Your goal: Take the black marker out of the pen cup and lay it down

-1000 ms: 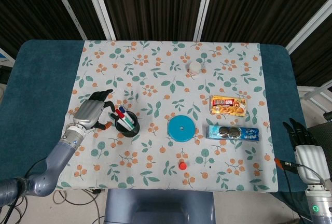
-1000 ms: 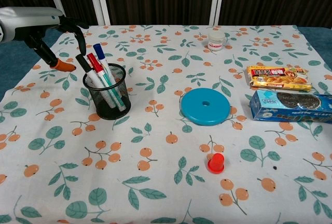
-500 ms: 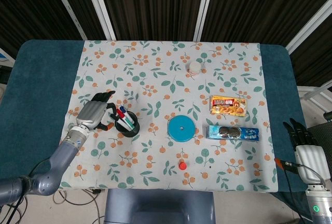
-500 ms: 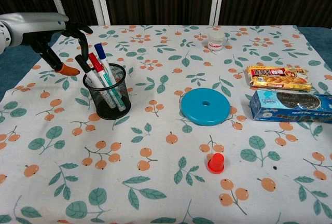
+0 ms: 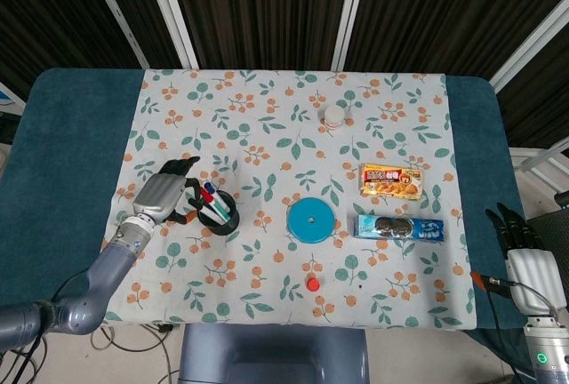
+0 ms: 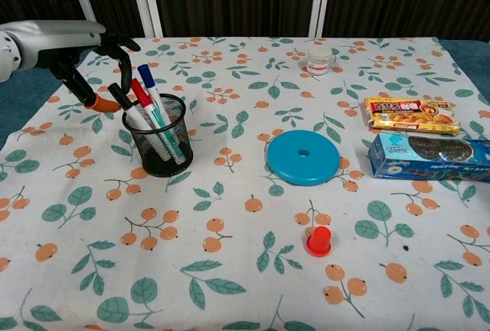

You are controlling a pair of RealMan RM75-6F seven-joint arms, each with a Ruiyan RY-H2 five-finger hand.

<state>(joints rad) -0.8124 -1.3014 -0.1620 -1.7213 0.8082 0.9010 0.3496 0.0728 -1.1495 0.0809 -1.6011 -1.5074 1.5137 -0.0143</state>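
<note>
A black mesh pen cup (image 6: 157,147) stands at the left of the floral cloth, also seen from above as the pen cup (image 5: 219,212). Several markers lean left out of it: the black marker (image 6: 120,96) leftmost, then a red marker (image 6: 138,91) and a blue marker (image 6: 146,77). My left hand (image 6: 73,44) hovers just left of the cup, fingers curved over the marker tops and its orange-tipped thumb (image 6: 100,103) close to the black cap, holding nothing. In the head view the left hand (image 5: 162,192) is beside the cup. My right hand (image 5: 526,258) hangs off the table's right front corner, fingers spread and empty.
A blue disc (image 6: 303,156) lies mid-table with a small red cap (image 6: 318,240) in front of it. A snack packet (image 6: 412,114) and a blue cookie box (image 6: 429,157) lie at the right. A white jar (image 6: 319,60) stands at the back.
My left hand has shifted slightly toward the cup, bringing its thumb tip nearer the black marker's cap. The right hand has not moved.
</note>
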